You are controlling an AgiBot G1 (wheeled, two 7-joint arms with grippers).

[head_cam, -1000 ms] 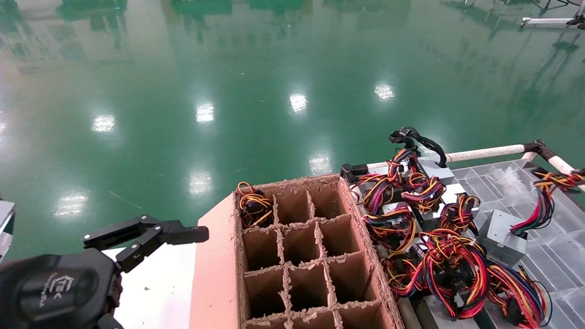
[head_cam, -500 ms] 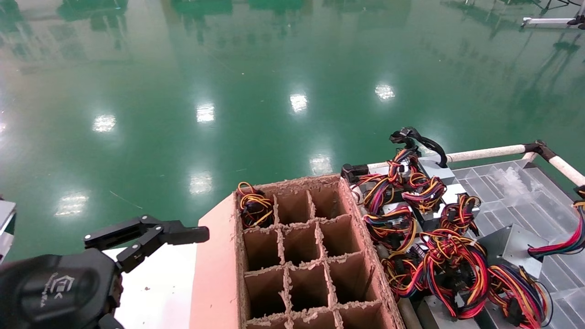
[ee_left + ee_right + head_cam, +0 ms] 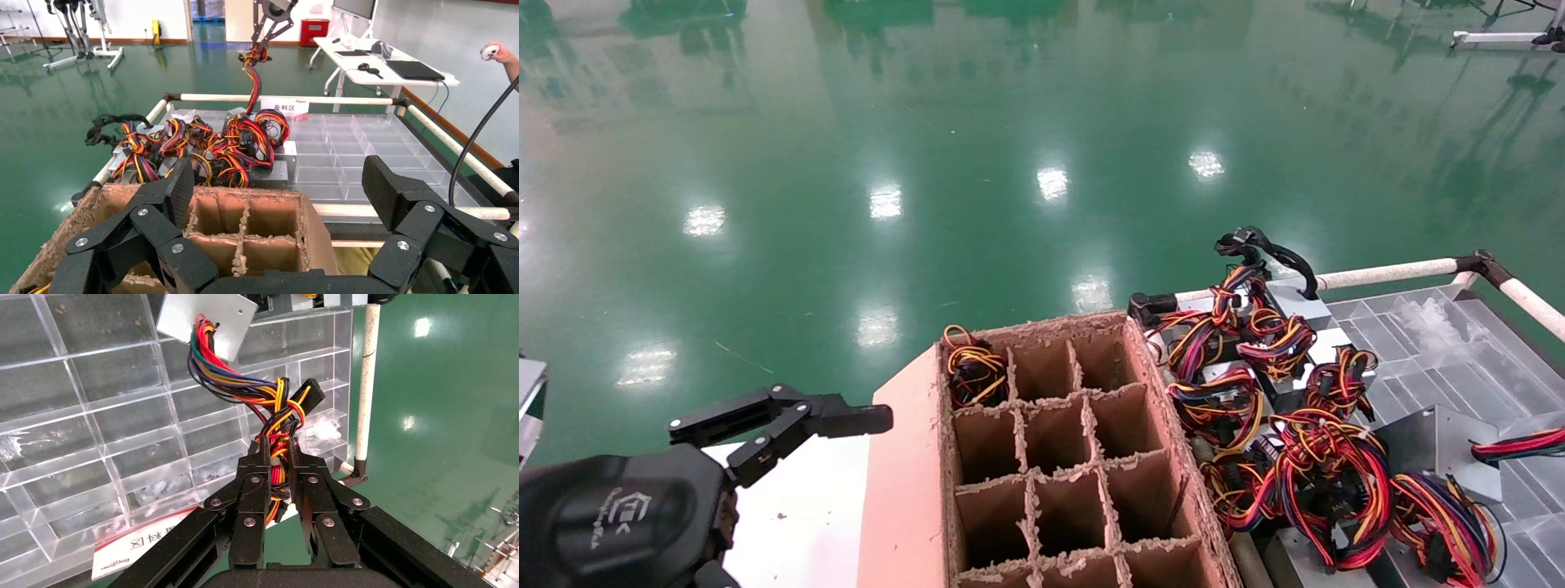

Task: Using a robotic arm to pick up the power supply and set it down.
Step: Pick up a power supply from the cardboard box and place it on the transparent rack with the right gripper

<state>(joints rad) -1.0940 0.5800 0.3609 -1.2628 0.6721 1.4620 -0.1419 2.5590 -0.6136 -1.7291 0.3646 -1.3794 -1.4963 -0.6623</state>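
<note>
The power supply (image 3: 1438,441) is a grey metal box lying tilted on the clear tray (image 3: 1442,327), with its bundle of red, yellow and purple wires (image 3: 1520,447) stretched off to the right. In the right wrist view my right gripper (image 3: 278,447) is shut on that wire bundle (image 3: 269,398), and the grey box (image 3: 208,318) hangs beyond it over the tray cells. The right gripper itself is outside the head view. My left gripper (image 3: 789,416) is parked open at the lower left, beside the carton, with nothing between its fingers (image 3: 180,184).
A brown carton with grid dividers (image 3: 903,482) stands in the middle, one wired unit (image 3: 972,371) in its far left cell. Several more power supplies with tangled wires (image 3: 1254,384) lie between carton and tray. A white pipe rail (image 3: 1385,272) borders the tray; green floor lies beyond.
The wire bundle has moved right and lower, mostly leaving the head view. The grey box has been dragged to the right and tipped. The left arm has not moved.
</note>
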